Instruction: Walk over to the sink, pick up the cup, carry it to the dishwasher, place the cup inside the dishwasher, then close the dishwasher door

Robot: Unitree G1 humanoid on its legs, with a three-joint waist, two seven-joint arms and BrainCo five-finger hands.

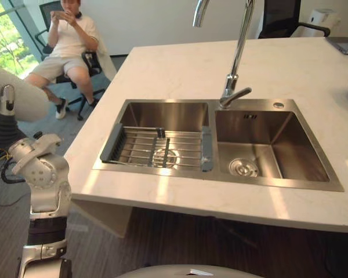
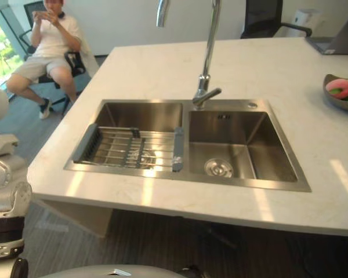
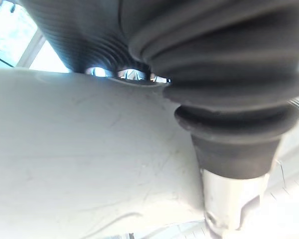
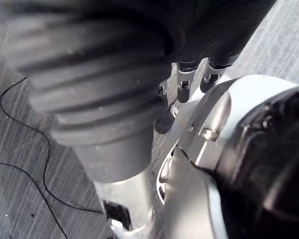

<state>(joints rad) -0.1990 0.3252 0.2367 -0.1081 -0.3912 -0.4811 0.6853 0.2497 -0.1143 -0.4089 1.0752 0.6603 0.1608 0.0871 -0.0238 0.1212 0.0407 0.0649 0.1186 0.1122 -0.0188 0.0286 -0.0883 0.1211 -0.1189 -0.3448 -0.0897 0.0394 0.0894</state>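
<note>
One bowl [image 2: 336, 103] right of sink [image 2: 272, 145]

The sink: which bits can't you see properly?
- Tall silver tap: curve's top cut off by the upper edge, both eye views.
- Dark bowl of pink and green things: cut by the right edge, right eye view.
- Left basin's drain: partly hidden under the grey-ended steel wire rack.

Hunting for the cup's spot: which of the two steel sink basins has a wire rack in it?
The left stainless steel basin: a grey-ended wire rack spans it. The right basin has a bare floor with a round drain.
</note>
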